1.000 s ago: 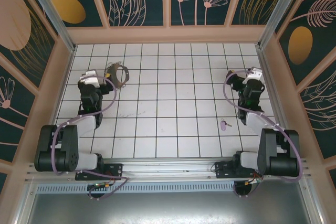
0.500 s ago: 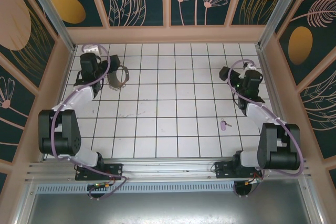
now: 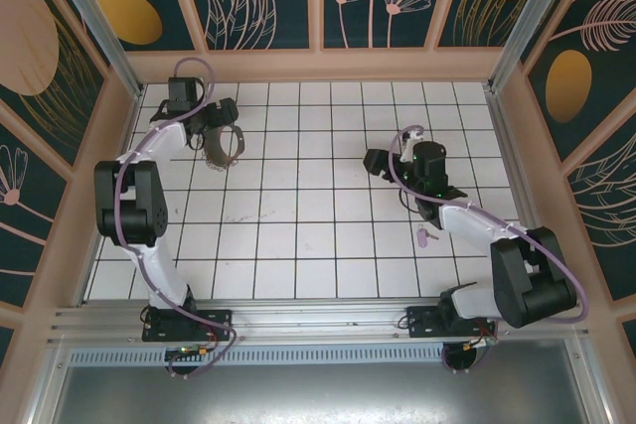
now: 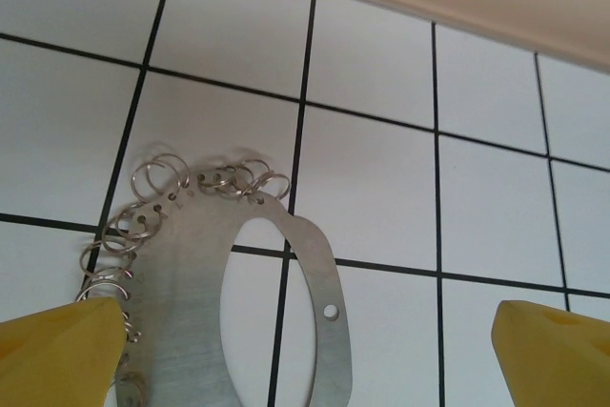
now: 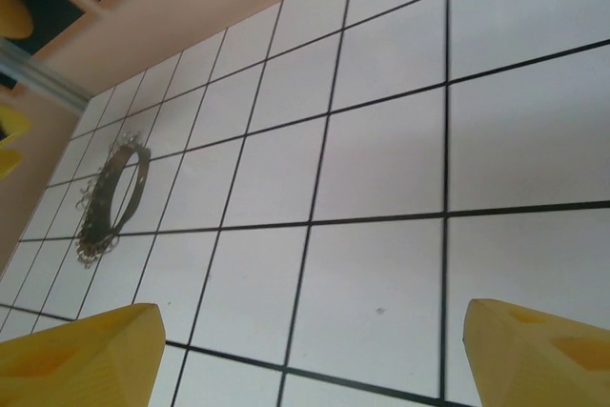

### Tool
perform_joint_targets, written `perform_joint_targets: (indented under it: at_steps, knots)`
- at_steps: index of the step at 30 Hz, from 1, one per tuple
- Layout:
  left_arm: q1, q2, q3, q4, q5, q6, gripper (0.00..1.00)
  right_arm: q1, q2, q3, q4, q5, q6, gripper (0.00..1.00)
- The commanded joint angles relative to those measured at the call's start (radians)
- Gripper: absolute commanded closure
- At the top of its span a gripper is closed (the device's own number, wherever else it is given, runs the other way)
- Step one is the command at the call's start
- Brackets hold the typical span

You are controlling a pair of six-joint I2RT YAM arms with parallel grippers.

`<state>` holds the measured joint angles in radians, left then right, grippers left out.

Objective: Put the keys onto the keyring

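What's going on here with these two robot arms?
The left gripper is open right at the keyring, a metal plate edged with small split rings, at the far left of the tiled floor. The right gripper is open and empty above the middle tiles. The small pink key lies untouched on the floor beside the right arm. Nothing is held yet.

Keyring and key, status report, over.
Left claw open over keyring. Right claw open, empty. Key loose on tiles, not on ring. No obstruction seen.
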<state>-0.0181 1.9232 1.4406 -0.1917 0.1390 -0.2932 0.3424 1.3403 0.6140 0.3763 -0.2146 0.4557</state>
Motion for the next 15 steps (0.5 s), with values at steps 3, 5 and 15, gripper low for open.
perform_joint_targets:
  at_steps: [3, 5, 15]
  knots:
    - [-0.021, 0.119, 0.141, -0.173, 0.047, 0.032, 0.05, 0.057, 0.042, 0.003, 0.021, 0.040, 0.035, 0.19]
    - [-0.031, 0.165, 0.195, -0.210, 0.054, 0.033, 0.07, 0.071, 0.077, 0.019, 0.024, 0.044, 0.042, 0.19]
    - [-0.066, 0.342, 0.423, -0.367, -0.037, 0.054, 0.26, 0.092, 0.231, 0.086, 0.055, 0.008, 0.053, 0.21]
